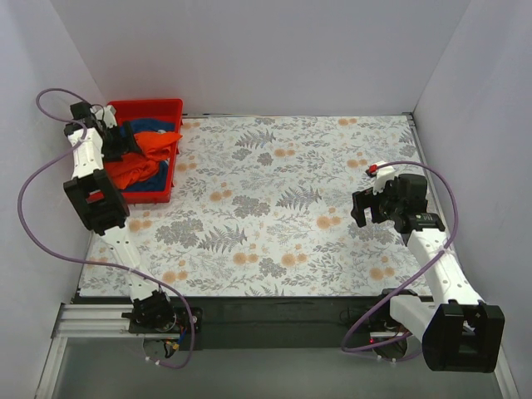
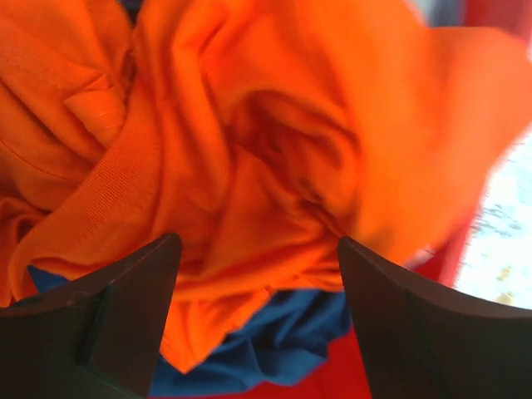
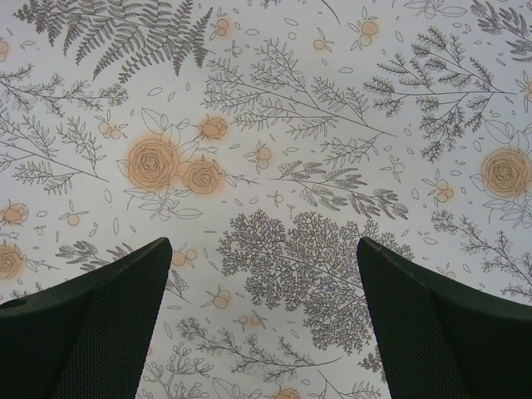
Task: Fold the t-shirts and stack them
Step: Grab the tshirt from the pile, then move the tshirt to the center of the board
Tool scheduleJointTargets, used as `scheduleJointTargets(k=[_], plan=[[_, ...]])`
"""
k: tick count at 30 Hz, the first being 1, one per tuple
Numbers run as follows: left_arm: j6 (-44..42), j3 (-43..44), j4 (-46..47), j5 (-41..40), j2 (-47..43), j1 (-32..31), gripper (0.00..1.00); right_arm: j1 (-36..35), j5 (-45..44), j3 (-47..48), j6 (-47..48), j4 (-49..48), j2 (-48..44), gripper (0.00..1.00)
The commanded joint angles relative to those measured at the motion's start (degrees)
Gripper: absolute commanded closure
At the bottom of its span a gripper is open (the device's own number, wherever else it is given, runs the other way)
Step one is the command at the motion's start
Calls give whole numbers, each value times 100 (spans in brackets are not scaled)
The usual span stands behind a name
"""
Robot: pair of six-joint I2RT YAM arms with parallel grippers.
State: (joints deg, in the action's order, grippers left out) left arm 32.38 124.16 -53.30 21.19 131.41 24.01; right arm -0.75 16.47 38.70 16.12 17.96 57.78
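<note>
The orange-red t-shirt [image 1: 141,162] lies crumpled in the red bin [image 1: 160,108] at the far left, on top of the dark blue t-shirt [image 1: 154,127]. My left gripper [image 1: 125,143] hangs over the bin, open, just above the cloth. In the left wrist view the orange shirt [image 2: 249,150] fills the frame, the blue shirt [image 2: 266,349] shows below it, and the fingers [image 2: 125,316] stand apart on either side with nothing between them. My right gripper [image 1: 363,208] is open and empty above the table at the right; in its wrist view the fingers [image 3: 108,324] frame only the tablecloth.
The table carries a floral patterned cloth [image 1: 283,208]. White walls close in the left, back and right sides. A purple cable [image 1: 37,179] loops beside the left arm, another by the right arm [image 1: 432,249].
</note>
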Motion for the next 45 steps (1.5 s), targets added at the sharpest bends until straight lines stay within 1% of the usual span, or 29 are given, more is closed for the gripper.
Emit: scheduleJointTargets(k=[1, 4, 7, 8, 10, 11, 12, 13, 15, 16, 18, 19, 21, 22, 23, 25, 27, 28, 29, 30, 32, 33, 35, 36, 38, 40, 43, 44, 45], plan=[[-100, 144, 100, -492, 139, -107, 28, 23, 6, 208, 40, -46, 40, 2], [-197, -75, 293, -879, 183, -195, 32, 23, -3, 208, 49, -38, 102, 2], [-215, -68, 364, -1117, 261, -248, 46, 23, -21, 226, 49, -38, 146, 2], [-162, -24, 364, -1134, 271, -256, 64, 23, -38, 235, 49, -46, 146, 2], [-57, 99, 425, -1222, 149, -256, 89, 23, -65, 252, 49, -38, 137, 2], [-4, 135, 443, -1196, 34, -248, 99, 23, -65, 252, 40, -29, 128, 2], [57, 135, 487, -1144, -88, -248, 100, 23, -65, 252, 40, -29, 120, 2], [101, 126, 600, -961, -420, -248, 100, 23, -65, 252, 40, -38, 102, 2], [207, 126, 741, -732, -739, -256, 100, 23, -30, 244, 23, -29, 85, 2], [233, 152, 768, -522, -1036, -256, 100, 23, -4, 244, 14, -38, 84, 2], [330, 372, 777, -310, -1292, -248, 100, 23, 32, 244, 5, -38, 84, 2], [400, 442, 812, -30, -1416, -248, 100, 23, 49, 244, 5, -46, 76, 2], [540, 478, 1013, 235, -1811, -257, 100, 23, 58, 244, -21, -47, 67, 2], [672, 469, 1101, 619, -1943, -283, 100, 23, 58, 244, -30, -55, 58, 2], [751, 460, 1198, 762, -2092, -300, 100, 23, 58, 244, -30, -64, 67, 2], [996, 460, 1505, 921, -2470, -493, 100, 23, 49, 252, -47, -64, 41, 2], [1156, 486, 1864, 1124, -2768, -818, 100, 23, 49, 252, -65, -55, 23, 2], [1217, 521, 1989, 1142, -2866, -958, 100, 179, 49, 252, -74, -55, 5, 2], [1348, 539, 2138, 1142, -2945, -1107, 100, 181, 49, 252, -83, -64, 5, 2], [1411, 557, 2435, 1142, -3111, -1431, 100, 216, 41, 252, -91, -55, -21, 2], [1595, 627, 2771, 1098, -3218, -1888, 100, 225, 14, 235, -109, -64, -30, 2], [1831, 671, 3103, 1106, -3262, -2013, 100, 251, 14, 243, -109, -82, -30, 2], [2113, 802, 3412, 1133, -3298, -2311, 100, 269, 23, 244, -127, -82, -21, 2], [2375, 838, 3710, 1133, -3306, -2365, 100, 286, 23, 244, -127, -73, -30, 2], [2640, 864, 3984, 1247, -3315, -2690, 100, 304, 32, 235, -144, -82, -30, 2], [3054, 864, 4283, 1378, -3315, -2796, 100, 339, 49, 252, -162, -73, -21, 2], [3405, 733, 4381, 1458, -3341, -2910, 100, 383, 76, 278, -171, -55, 23, 2], [3459, 593, 4389, 1519, -3481, -2911, 100, 392, 102, 287, -179, -55, 32, 2], [3468, 79, 4389, 1537, -3578, -2911, 100, 418, 111, 305, -179, -38, 49, 2]])
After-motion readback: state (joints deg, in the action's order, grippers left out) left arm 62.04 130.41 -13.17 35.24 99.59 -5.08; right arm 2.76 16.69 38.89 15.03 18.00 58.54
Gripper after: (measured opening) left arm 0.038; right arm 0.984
